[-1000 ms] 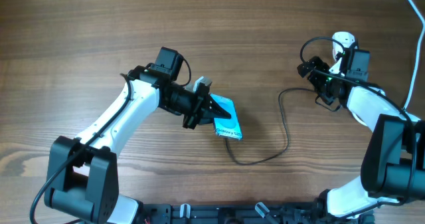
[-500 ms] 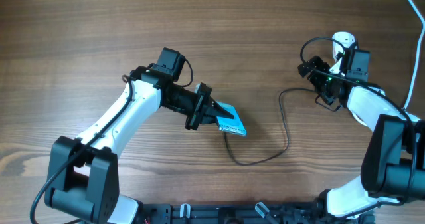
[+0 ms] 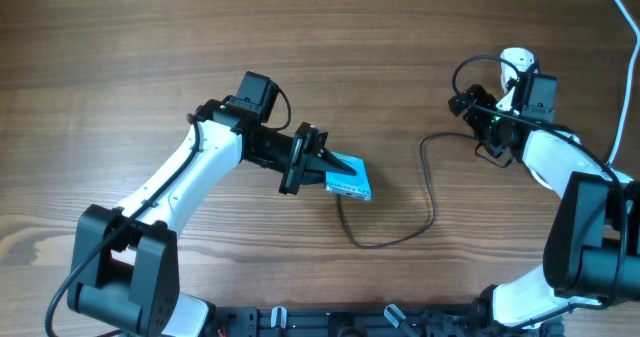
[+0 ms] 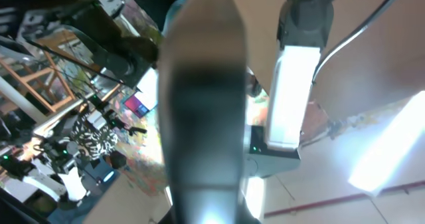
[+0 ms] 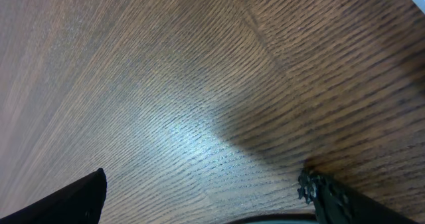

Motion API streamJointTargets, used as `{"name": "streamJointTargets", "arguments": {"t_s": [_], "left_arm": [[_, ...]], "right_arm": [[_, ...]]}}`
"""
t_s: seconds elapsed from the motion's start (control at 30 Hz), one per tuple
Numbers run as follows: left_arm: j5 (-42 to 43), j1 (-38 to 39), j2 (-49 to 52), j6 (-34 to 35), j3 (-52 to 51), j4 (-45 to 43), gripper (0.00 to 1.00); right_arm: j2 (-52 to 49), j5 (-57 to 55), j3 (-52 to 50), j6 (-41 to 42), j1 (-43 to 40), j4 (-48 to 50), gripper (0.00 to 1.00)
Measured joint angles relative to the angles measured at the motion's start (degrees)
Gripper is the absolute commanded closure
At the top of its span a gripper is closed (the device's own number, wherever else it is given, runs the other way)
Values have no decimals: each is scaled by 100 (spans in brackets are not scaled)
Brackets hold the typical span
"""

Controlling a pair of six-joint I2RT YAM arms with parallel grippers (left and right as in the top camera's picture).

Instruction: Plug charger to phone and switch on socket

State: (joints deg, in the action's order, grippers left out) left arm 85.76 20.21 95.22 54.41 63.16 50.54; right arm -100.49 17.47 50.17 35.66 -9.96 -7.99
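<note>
Item: phone (image 3: 352, 184) clenched in left gripper (image 3: 325, 167), mid-table, tilted, blue screen showing.

Detail: the charger cable (image 3: 432, 202) loops across the wooden table (image 3: 120, 57) between the arms. One end rises to the phone's lower edge, but whether it is seated cannot be told. The other end runs under the right arm. Right gripper (image 3: 465, 102) is released, its fingers (image 5: 73, 201) spread over bare wood and grasping nothing. The white socket (image 3: 515, 57) sits just behind that wrist, largely hidden by it. A white lead (image 3: 612, 2) lies at the far right corner. The left wrist view is too blurred to read.
</note>
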Motion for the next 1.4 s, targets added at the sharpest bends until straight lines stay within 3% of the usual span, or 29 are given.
{"name": "streamJointTargets", "arguments": {"t_s": [0.47, 1.4], "left_arm": [[138, 0, 0, 2, 0, 0, 96], [140, -179, 0, 682, 0, 0, 96]], "right_arm": [[0, 0, 0, -2, 0, 2, 0], [0, -2, 0, 0, 0, 2, 0]]}}
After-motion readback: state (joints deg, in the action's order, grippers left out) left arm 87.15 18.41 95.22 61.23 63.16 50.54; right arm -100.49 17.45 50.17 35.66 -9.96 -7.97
